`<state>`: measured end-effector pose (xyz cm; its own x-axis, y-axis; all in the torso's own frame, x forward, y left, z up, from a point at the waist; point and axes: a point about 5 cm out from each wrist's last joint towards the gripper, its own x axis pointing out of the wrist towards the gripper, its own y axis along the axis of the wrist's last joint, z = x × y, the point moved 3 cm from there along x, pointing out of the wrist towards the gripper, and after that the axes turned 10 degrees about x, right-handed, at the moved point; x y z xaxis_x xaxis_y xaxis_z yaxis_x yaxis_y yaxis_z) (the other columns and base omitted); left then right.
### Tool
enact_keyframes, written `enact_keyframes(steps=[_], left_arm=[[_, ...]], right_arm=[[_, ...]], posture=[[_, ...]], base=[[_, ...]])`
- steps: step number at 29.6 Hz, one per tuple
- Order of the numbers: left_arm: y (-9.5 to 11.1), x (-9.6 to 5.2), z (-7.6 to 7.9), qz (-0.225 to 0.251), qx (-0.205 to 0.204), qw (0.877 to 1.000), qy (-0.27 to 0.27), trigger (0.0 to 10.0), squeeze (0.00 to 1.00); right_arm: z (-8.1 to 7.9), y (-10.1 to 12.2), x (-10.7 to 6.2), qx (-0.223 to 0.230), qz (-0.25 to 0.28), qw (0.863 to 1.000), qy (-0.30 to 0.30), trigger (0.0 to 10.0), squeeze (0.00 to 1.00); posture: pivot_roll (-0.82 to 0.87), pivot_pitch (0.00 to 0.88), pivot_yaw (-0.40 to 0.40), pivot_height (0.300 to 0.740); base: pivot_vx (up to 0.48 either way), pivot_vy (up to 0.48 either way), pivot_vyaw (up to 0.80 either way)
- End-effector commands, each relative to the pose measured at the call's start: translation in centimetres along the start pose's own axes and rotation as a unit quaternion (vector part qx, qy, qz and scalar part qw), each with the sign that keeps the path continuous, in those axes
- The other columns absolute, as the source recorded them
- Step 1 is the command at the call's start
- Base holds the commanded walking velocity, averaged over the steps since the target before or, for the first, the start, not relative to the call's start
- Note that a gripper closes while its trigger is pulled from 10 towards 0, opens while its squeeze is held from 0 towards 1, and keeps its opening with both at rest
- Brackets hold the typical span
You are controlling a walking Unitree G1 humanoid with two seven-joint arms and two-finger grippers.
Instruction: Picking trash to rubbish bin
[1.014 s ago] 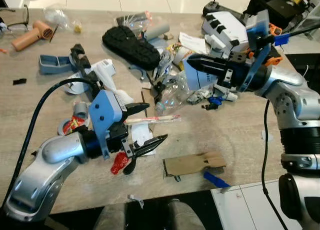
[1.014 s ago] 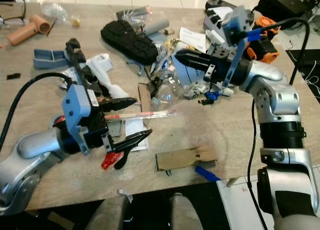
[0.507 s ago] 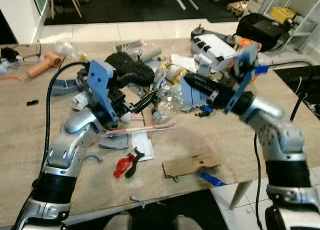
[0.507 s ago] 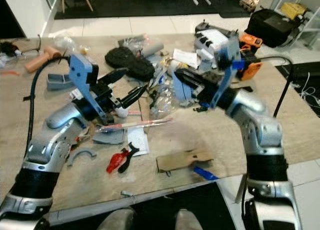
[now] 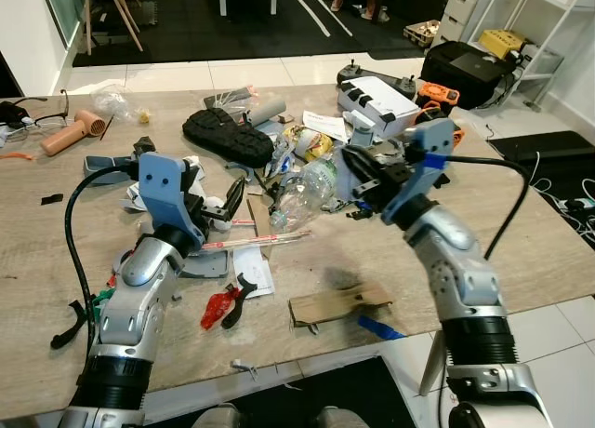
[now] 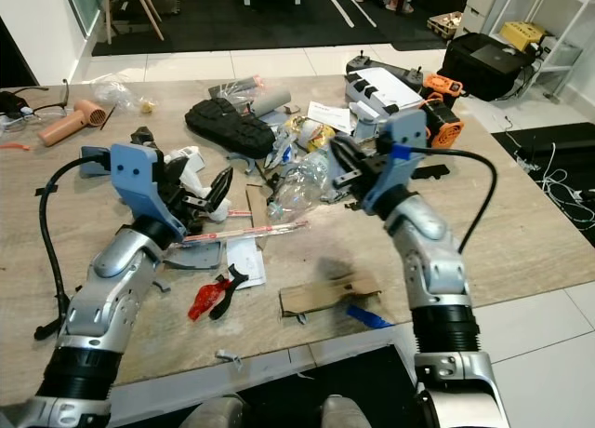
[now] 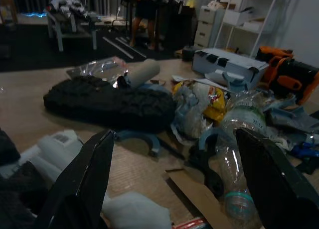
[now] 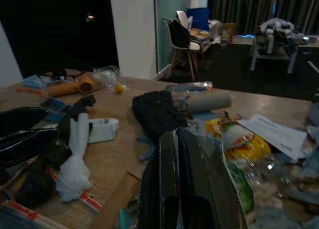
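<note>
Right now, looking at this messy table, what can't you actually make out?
- Right tool: its shut fingers hide the bottle behind them in the right wrist view.
- Flat cardboard: whatever lies beneath it, head views.
- Printed paper: text too small, head views.
- Left tool: open; the table beneath it is dark in the left wrist view.

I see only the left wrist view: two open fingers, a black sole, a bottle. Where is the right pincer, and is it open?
Observer: The right pincer is shut, raised over the table, just right of the bottle.
Operator: Does anything lie nearer to the robot?
Observer: Yes, a flat cardboard piece lies near the table's front edge.
Operator: And what is far to the left?
Observer: A hair dryer lies at the far left corner.
</note>
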<state>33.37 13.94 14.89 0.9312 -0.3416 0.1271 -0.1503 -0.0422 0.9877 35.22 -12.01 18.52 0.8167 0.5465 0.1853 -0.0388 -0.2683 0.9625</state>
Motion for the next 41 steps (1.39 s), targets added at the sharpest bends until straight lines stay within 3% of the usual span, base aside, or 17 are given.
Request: enact_keyframes(steps=[1, 9, 41], left_arm=[[-0.8, 0.5, 0.5, -0.015, 0.005, 1.0, -0.002, 10.0, 0.0], [-1.1, 1.5, 2.1, -0.01, 0.012, 1.0, -0.021, 10.0, 0.0], [-0.4, 2.4, 3.1, 0.008, 0.038, 0.997, -0.071, 10.0, 0.0]], right_arm=[[0.5, -0.4, -0.3, -0.003, -0.007, 1.0, -0.006, 10.0, 0.0], [0.8, -1.1, 0.1, 0.012, -0.008, 1.0, -0.003, 10.0, 0.0], [0.9, -1.8, 0.5, 0.017, -0.031, 0.999, 0.004, 10.0, 0.0]], posture=[[-0.07, 0.0, -0.025, 0.74], [-0.07, 0.0, -0.034, 0.74], [-0.08, 0.0, -0.027, 0.74]], base=[[-0.33, 0.0, 0.0], [-0.383, 0.0, 0.0], [-0.393, 0.0, 0.0]])
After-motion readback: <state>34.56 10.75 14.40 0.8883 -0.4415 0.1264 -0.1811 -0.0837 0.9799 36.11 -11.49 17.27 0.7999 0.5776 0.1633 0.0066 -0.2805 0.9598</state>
